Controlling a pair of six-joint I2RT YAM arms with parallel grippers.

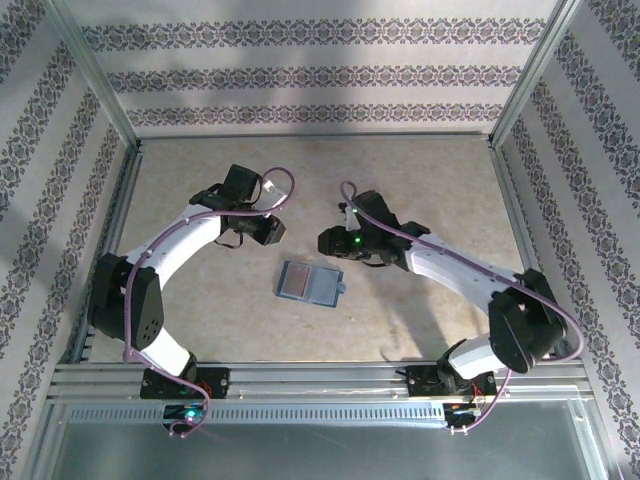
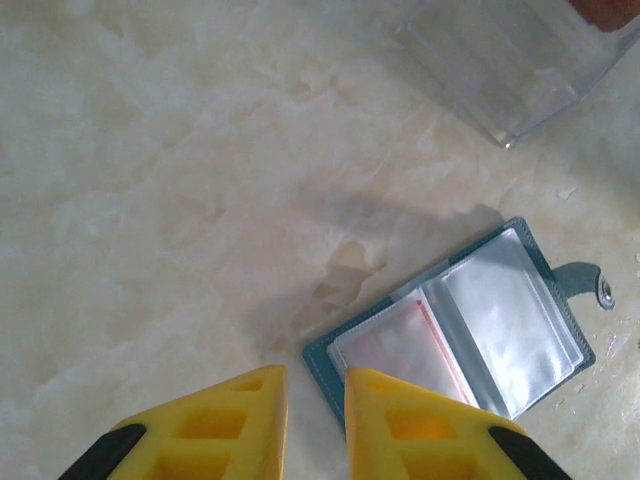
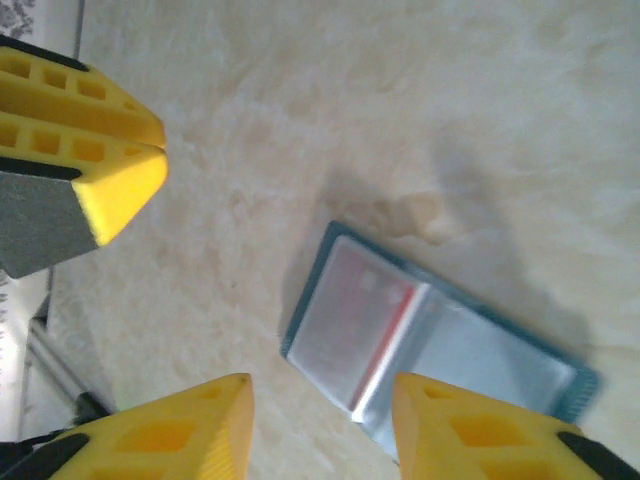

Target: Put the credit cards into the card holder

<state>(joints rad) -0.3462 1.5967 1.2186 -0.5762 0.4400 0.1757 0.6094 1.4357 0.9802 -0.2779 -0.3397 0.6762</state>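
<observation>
The teal card holder (image 1: 325,287) lies open and flat in the middle of the table. It also shows in the left wrist view (image 2: 510,320) and in the right wrist view (image 3: 480,360). One red-orange credit card (image 1: 295,280) sits under the see-through pocket of its left half, pink through the plastic (image 2: 400,345) (image 3: 365,300). My left gripper (image 1: 270,232) hovers behind and left of the holder. Its yellow fingers stand a narrow gap apart with bare table between them (image 2: 312,372). My right gripper (image 1: 328,242) hangs above the holder's far edge, partly open and empty (image 3: 320,382).
A see-through plastic piece (image 2: 500,70) crosses the upper right of the left wrist view. The left gripper's yellow fingers (image 3: 110,150) show in the right wrist view. Metal rails (image 1: 130,150) and patterned walls box in the beige table (image 1: 420,180). The holder's snap tab (image 2: 590,280) sticks out sideways.
</observation>
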